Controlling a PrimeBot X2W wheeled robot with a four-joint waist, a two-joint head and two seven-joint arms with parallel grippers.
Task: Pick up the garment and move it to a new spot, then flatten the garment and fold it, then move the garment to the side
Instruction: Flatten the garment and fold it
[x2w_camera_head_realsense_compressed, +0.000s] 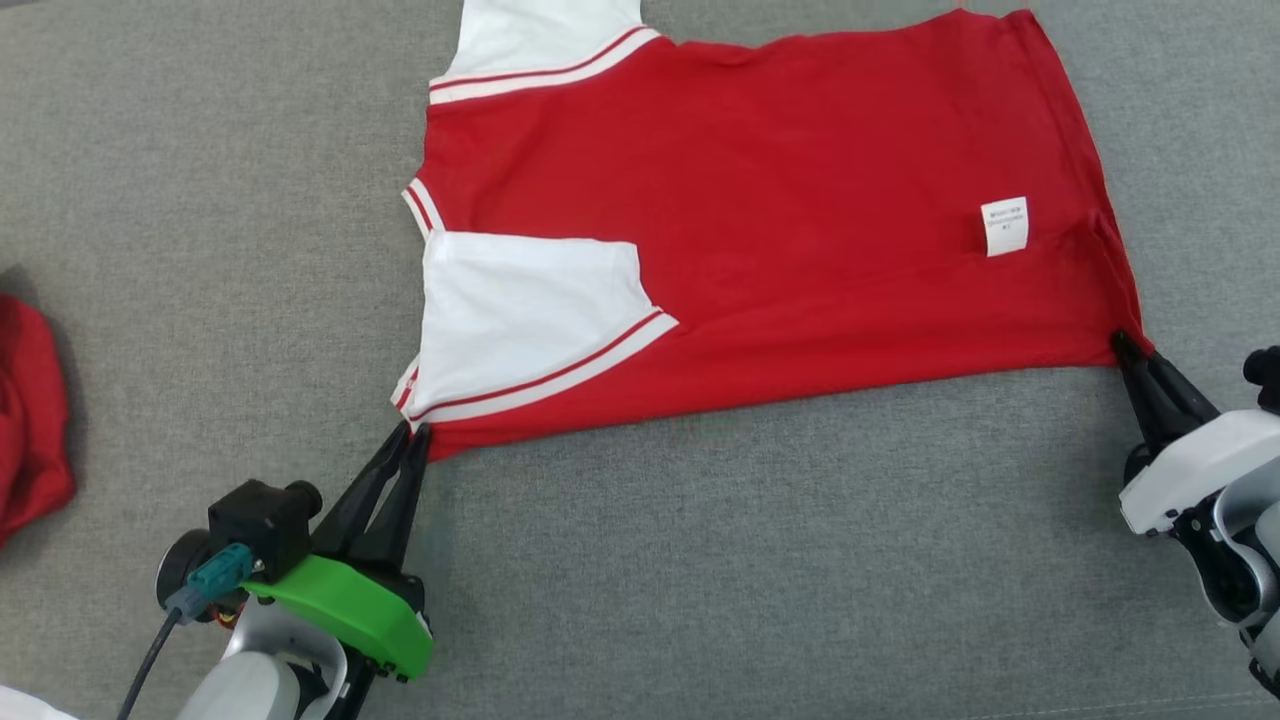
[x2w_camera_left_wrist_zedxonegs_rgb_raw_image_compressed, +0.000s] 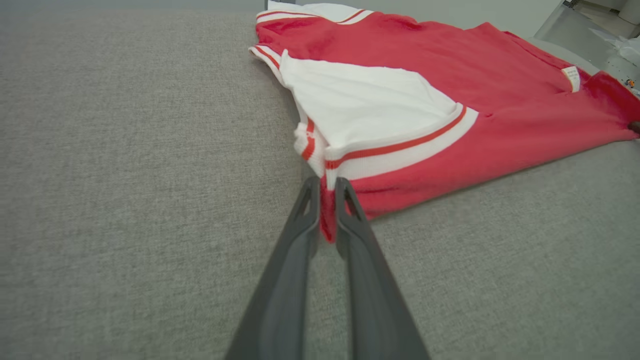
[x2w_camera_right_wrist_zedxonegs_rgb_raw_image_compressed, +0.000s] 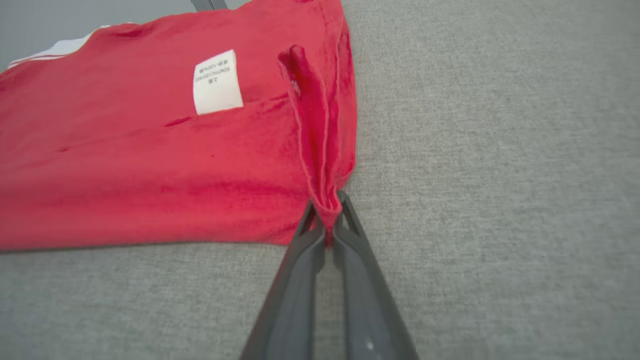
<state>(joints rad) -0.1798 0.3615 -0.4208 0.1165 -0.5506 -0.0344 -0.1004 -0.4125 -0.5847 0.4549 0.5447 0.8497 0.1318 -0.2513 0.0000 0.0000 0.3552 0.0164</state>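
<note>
head view: we see the red and white garment (x2w_camera_head_realsense_compressed: 800, 200) lying flat on the grey surface (x2w_camera_head_realsense_compressed: 700, 560), spread from the centre toward 12 o'clock. our left gripper (x2w_camera_head_realsense_compressed: 415, 432), at 7 o'clock, is clenched on the garment corner just below the white sleeve (x2w_camera_head_realsense_compressed: 520, 320). our right gripper (x2w_camera_head_realsense_compressed: 1125, 345), at 3 o'clock, pinches the hem corner. in the right wrist view a fold of red cloth rises from its tips. a white label (x2w_camera_head_realsense_compressed: 1005, 226) lies near that side. another red cloth (x2w_camera_head_realsense_compressed: 30, 420) sits at 9 o'clock.
</note>
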